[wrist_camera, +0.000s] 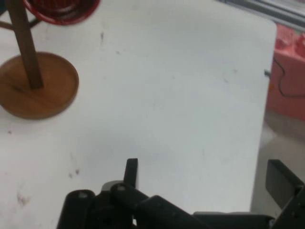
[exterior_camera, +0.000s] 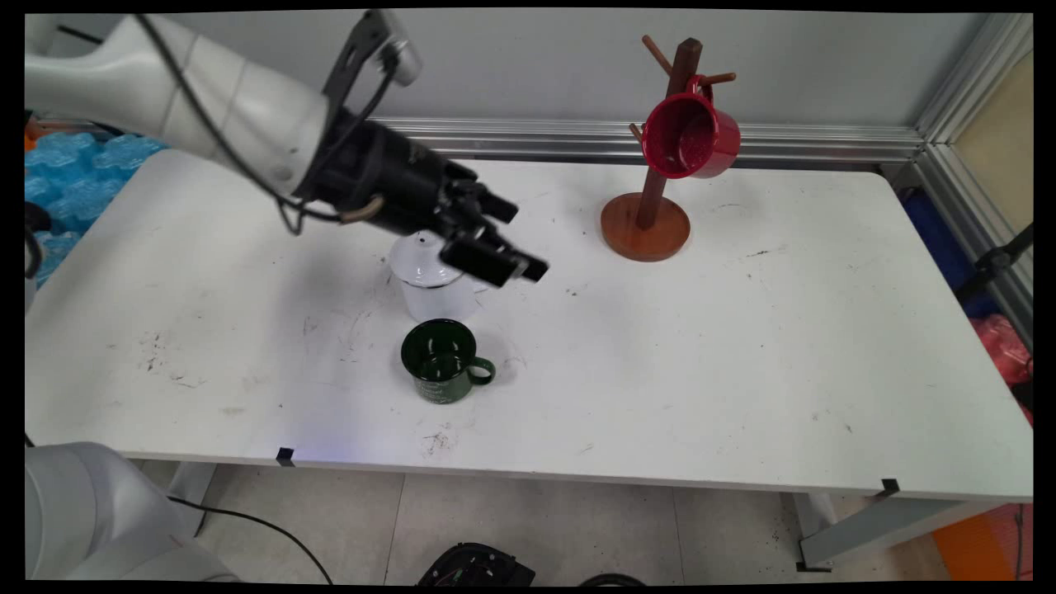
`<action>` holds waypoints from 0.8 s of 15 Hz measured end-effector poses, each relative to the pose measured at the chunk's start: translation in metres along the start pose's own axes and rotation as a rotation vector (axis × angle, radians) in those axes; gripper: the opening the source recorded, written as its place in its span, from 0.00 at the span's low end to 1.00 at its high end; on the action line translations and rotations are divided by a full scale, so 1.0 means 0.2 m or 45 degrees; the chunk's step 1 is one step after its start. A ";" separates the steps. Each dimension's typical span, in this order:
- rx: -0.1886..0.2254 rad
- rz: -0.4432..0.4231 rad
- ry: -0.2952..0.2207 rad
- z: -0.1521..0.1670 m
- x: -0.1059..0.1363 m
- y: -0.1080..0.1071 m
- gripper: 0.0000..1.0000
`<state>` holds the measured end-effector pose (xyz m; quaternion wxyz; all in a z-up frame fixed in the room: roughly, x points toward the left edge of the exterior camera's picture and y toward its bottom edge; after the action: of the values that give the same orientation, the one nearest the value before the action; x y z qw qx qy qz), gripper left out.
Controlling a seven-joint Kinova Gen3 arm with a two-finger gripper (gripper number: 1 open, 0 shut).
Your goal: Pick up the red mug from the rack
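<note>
Gripper [exterior_camera: 518, 239] of the white arm is seen hanging above the white table [exterior_camera: 742, 371], empty, its two black fingers [wrist_camera: 131, 171] spread wide apart with only bare tabletop between them in the hand view. Just beneath and behind it in the main view, a white enamel teapot [exterior_camera: 431, 285] is partly covered by the black linkage; whether it is touched cannot be told. Right in front of that, just beside it, a dark green enamel mug [exterior_camera: 444, 361] is stood upright, handle turned to the picture's right. Well apart, toward the far right, a brown wooden mug tree with a round base [exterior_camera: 646, 227] is planted, and a glossy red mug [exterior_camera: 690, 135] is hung on one of its pegs.
</note>
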<state>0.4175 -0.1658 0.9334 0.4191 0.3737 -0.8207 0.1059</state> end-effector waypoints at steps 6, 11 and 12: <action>0.063 -0.094 0.064 0.17 0.15 -0.03 1.00; 0.096 -0.144 0.113 0.30 0.25 -0.04 1.00; 0.104 -0.155 0.125 0.33 0.28 -0.04 1.00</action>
<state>0.3622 -0.2328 0.9332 0.4489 0.4341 -0.7699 0.1317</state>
